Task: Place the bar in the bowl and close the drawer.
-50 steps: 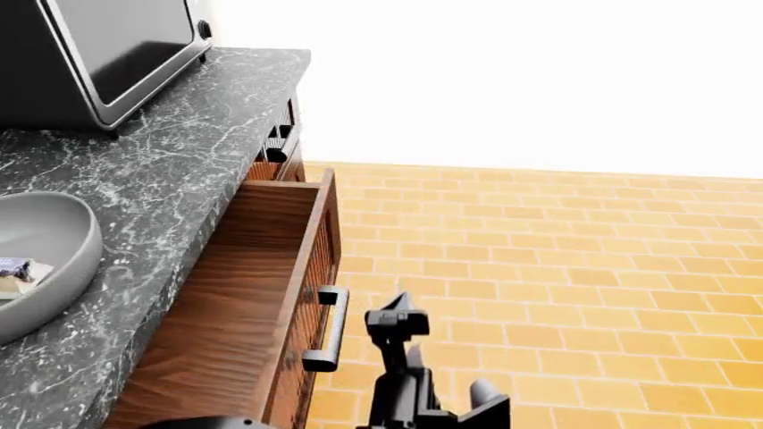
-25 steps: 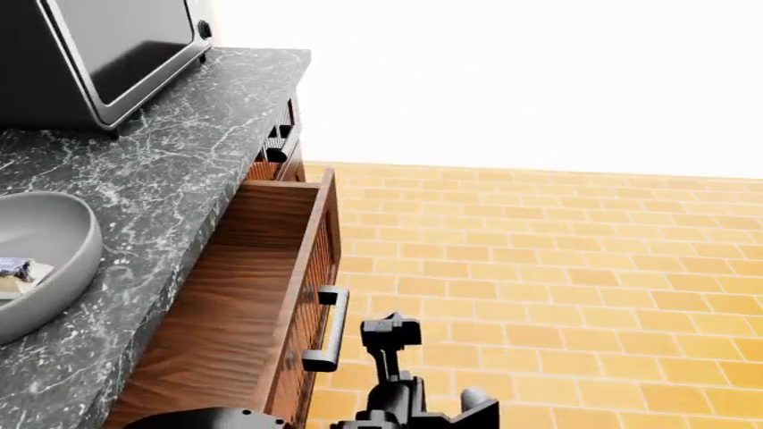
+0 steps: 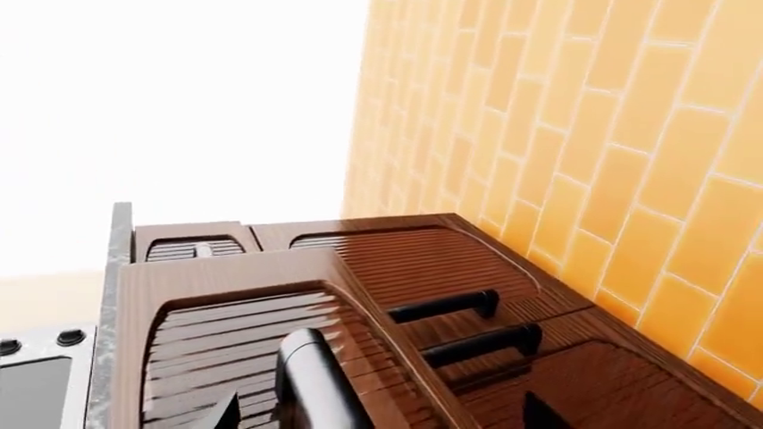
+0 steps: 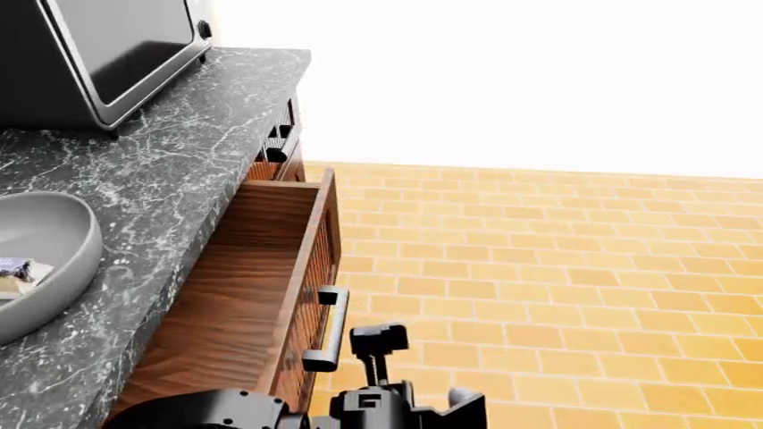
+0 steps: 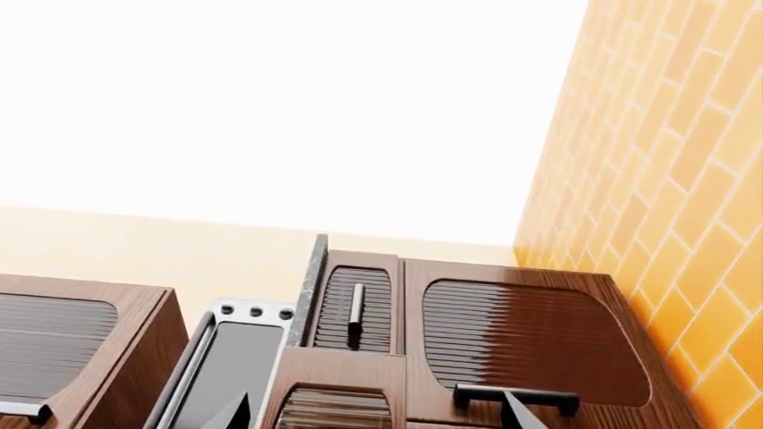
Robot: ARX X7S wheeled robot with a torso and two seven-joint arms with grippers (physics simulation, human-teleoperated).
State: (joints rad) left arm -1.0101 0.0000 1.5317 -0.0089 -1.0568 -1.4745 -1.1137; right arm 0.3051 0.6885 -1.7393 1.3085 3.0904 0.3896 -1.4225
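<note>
**At the counter's edge: bar lodged in bowl, drawer yet to be shut**

At far left in the head view, the slim snack bar in its crinkly silvery-white wrapper (image 4: 17,273) is seen lying inside the plain round light-grey bowl (image 4: 60,234), which rests on the black marbled countertop (image 4: 179,161). That half of the task is judged done. A dark, glass-fronted countertop oven (image 4: 113,45) stands behind the bowl, well apart from it.

Next to the right, the wide, shallow, reddish-brown wooden drawer with the ribbed front (image 4: 245,295) is pulled well out, and nothing can be seen inside it. Its bar handle on black mounts (image 4: 331,327) projects towards the orange brick-patterned floor (image 4: 573,268).

Just beside that handle a black gripper is seen; from the closeness of the ribbed front in the left wrist view it is judged to be the left gripper (image 3: 375,416), its fingertips spread wide and nothing held. The right gripper (image 5: 375,413) is likewise released and empty, farther from the cabinets.

A good close is judged to need a flat, square push on the drawer front beside the handle, kept in line with the runners so that the drawer is not skewed. The handle itself is the main obstruction: a finger could be caught behind it.
</note>
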